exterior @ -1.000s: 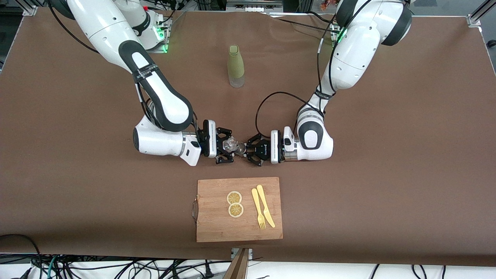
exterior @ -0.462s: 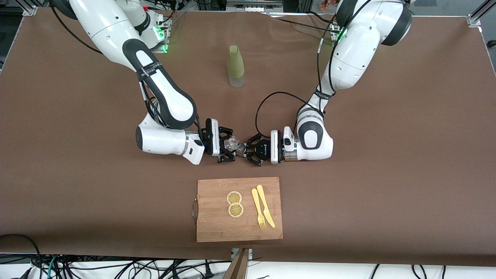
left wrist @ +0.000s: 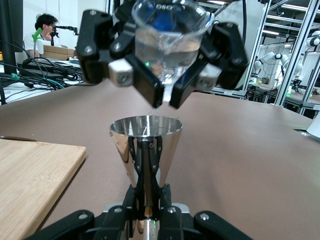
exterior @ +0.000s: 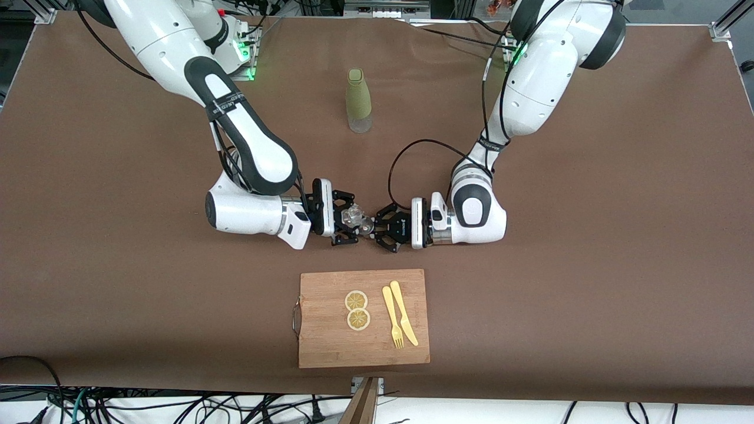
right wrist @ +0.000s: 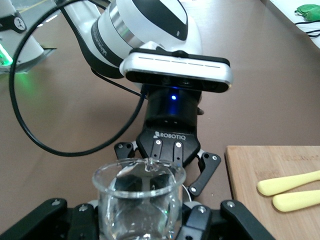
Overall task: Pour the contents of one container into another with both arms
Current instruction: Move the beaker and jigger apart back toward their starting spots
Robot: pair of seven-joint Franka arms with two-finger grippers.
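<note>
Overhead, right hand with glass beaker above left hand's steel cone.

"ROBOTIQ" on left end effector

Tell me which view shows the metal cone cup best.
The left wrist view: the metal cup fills the middle, held by the left gripper, right under the glass beaker in the right gripper. The front view shows only a small glint. In the right wrist view the beaker hides it.
</note>
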